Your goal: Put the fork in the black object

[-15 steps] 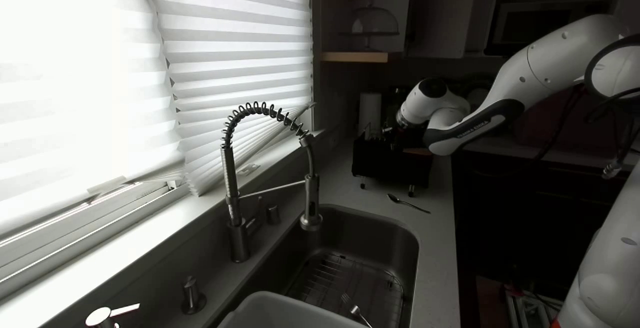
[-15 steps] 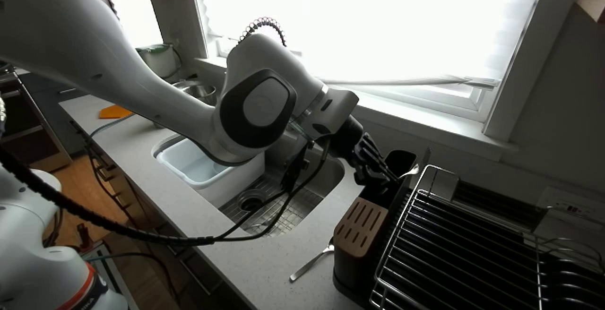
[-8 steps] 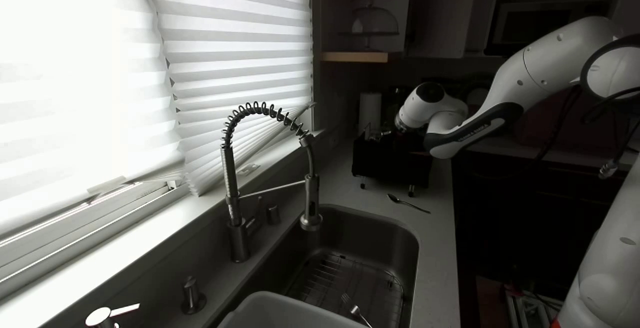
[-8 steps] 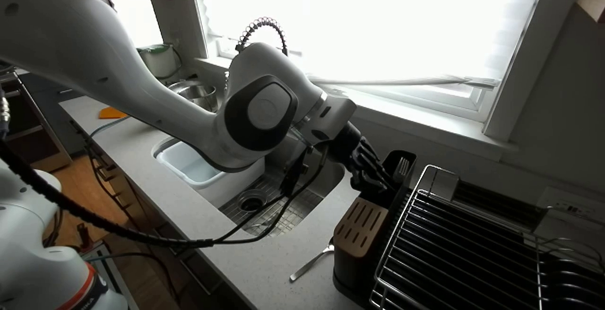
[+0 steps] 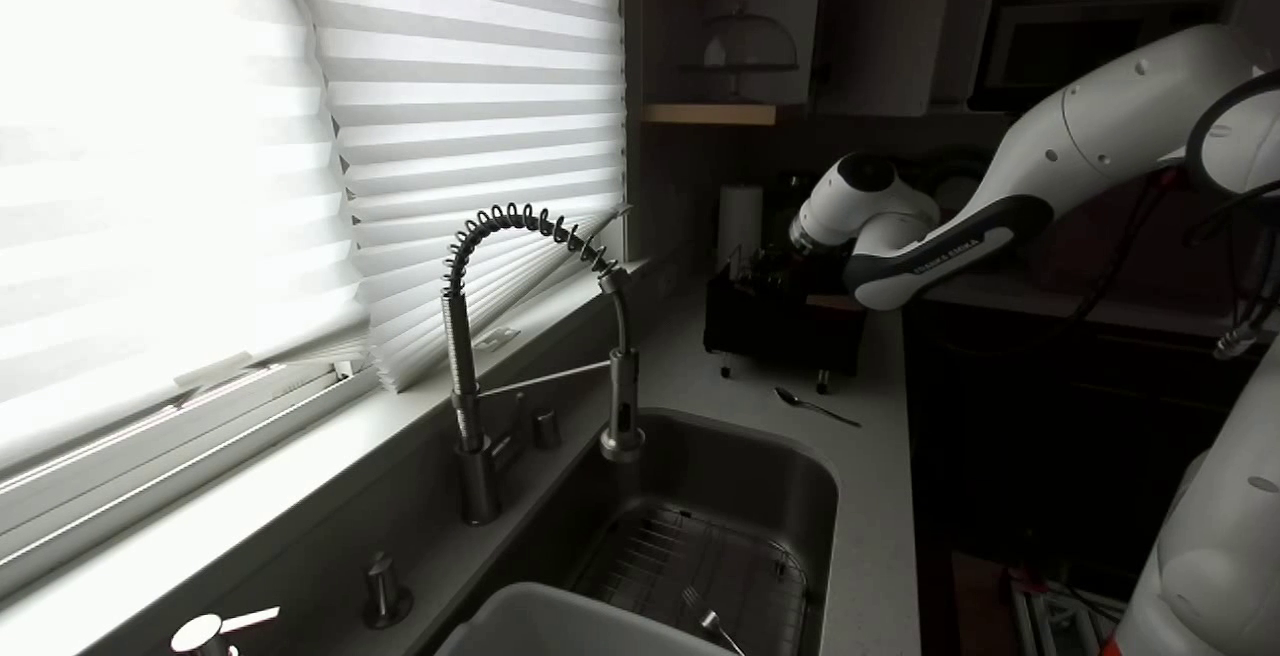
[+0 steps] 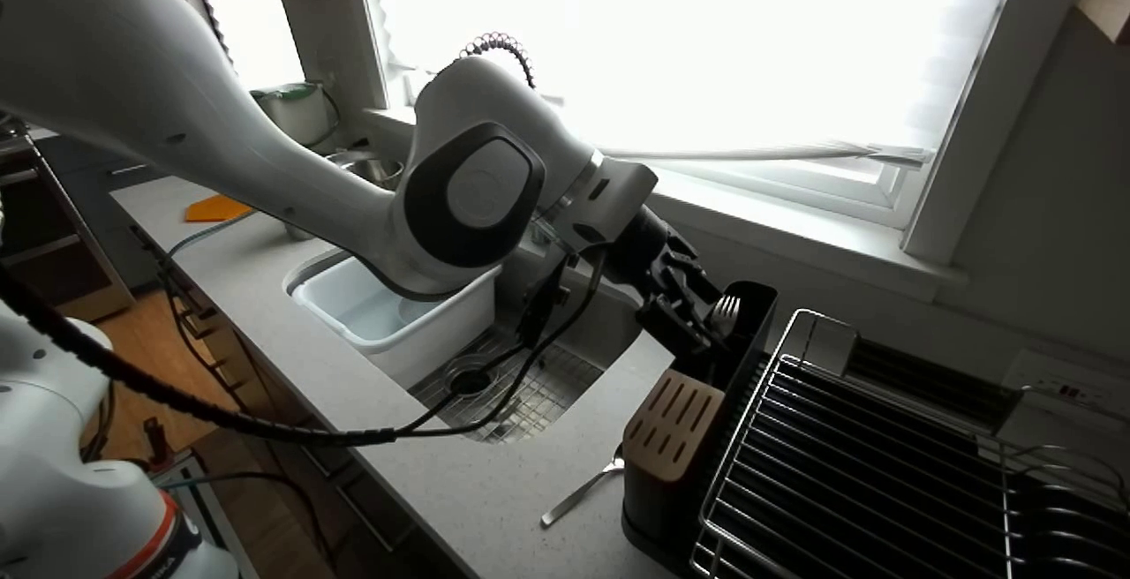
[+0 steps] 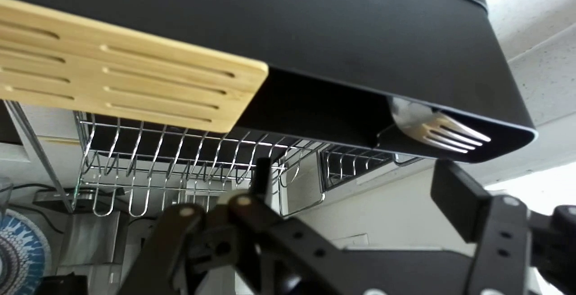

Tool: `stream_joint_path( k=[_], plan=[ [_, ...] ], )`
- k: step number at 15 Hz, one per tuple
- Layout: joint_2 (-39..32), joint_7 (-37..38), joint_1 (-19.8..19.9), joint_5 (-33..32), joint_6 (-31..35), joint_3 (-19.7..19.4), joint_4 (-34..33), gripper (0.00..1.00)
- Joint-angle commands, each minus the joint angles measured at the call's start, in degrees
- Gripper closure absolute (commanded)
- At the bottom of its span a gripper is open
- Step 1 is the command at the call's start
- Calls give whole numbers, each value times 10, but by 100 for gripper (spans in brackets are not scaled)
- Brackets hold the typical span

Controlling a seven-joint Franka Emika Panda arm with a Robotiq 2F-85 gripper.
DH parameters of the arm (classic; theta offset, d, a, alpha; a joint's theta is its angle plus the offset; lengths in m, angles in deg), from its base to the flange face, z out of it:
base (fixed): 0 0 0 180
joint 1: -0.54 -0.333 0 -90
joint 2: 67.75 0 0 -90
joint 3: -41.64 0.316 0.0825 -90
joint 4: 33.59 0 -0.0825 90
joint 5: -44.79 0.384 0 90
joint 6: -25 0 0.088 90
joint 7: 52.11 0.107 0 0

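Observation:
A silvery fork (image 7: 438, 126) leans inside the black object (image 7: 315, 29), a long holder, with its tines up by the rim at one end in the wrist view; its handle is hidden inside. In an exterior view the fork (image 6: 724, 312) shows above the opening of the black object (image 6: 649, 508), close beside my gripper (image 6: 697, 321). My gripper (image 7: 360, 189) stands wide open in the wrist view, with nothing between its pads. Its fingers are just outside the holder's opening, near the fork. Darkness hides the fingers in an exterior view, where the black object (image 5: 780, 331) also shows.
A slotted wooden lid (image 6: 675, 424) covers part of the holder. A wire dish rack (image 6: 847, 438) adjoins it. A spoon (image 5: 818, 406) lies on the counter. The sink holds a second fork (image 5: 710, 621) and a white tub (image 6: 397, 314). A spring faucet (image 5: 470, 356) rises beside it.
My gripper has opened and let go of the fork. It dipped, then rose back a little. The fork has swung from sticking out past the rim to leaning in the black holder.

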Motion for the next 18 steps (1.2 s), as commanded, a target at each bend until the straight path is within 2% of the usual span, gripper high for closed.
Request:
stream_joint_path(
  k=[1, 6, 8, 9, 11, 13, 18],
  plan=[
    [37, -49, -10, 54, -10, -4, 24, 0],
    [84, -147, -39, 160, -34, -10, 42, 0],
    [107, -194, -58, 208, -60, -14, 48, 0],
    [116, -234, -48, 252, -80, 3, 50, 0],
    [135, -291, -52, 306, -128, 10, 43, 0],
    [152, -321, -40, 327, -178, 25, 31, 0],
    [180, -330, -13, 314, -280, 52, 4, 0]
  ],
)
